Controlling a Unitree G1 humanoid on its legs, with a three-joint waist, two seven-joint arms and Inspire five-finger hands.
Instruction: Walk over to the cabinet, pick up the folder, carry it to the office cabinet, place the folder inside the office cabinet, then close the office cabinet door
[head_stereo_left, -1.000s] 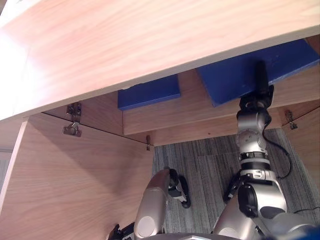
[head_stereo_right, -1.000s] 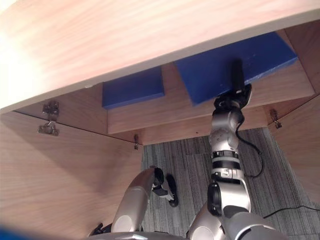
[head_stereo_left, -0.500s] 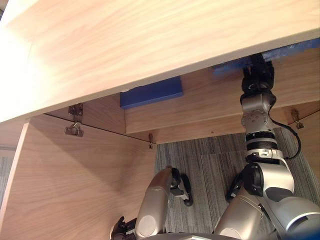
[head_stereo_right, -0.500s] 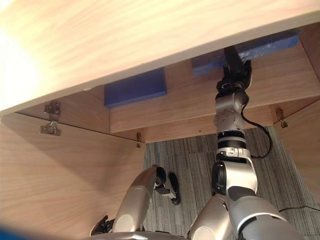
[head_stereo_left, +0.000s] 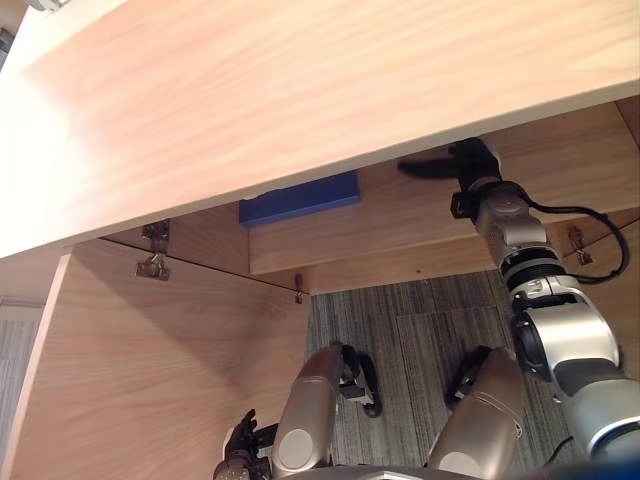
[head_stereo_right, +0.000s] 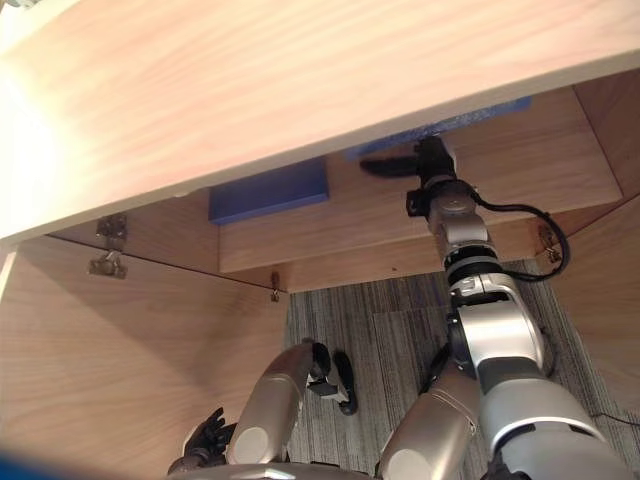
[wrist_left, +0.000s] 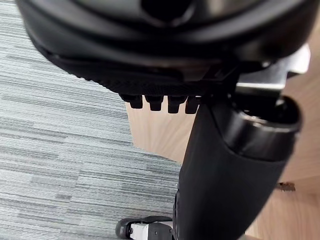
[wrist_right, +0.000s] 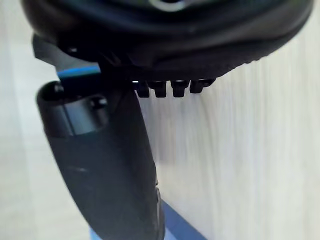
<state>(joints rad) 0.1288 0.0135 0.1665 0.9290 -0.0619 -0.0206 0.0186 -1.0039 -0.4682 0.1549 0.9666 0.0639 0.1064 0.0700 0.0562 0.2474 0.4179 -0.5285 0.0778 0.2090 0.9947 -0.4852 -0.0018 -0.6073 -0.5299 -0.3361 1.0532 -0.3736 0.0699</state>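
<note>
Folder: the folder (head_stereo_right: 480, 112), blue, lies inside the office cabinet (head_stereo_right: 380, 255) on the right part of its shelf (head_stereo_right: 540, 170). A thin blue strip of it shows under the top board (head_stereo_right: 300, 80).
Right hand: the right hand (head_stereo_left: 432, 165) reaches in over the shelf, just in front of that strip. Its fingers are stretched straight, pointing left, and clasp nothing. Whether it touches the folder cannot be told.
Second folder: a second folder (head_stereo_left: 298, 198), also blue, lies further left on the same shelf, well apart from the hand.
Left hand: the left hand (head_stereo_left: 238, 452) hangs low beside the open left door (head_stereo_left: 150, 380), fingers loosely spread and empty.
Hinges: metal hinges (head_stereo_left: 152, 266) sit at the left door's upper edge.
Floor: grey striped carpet (head_stereo_left: 420, 320) lies below the cabinet.
</note>
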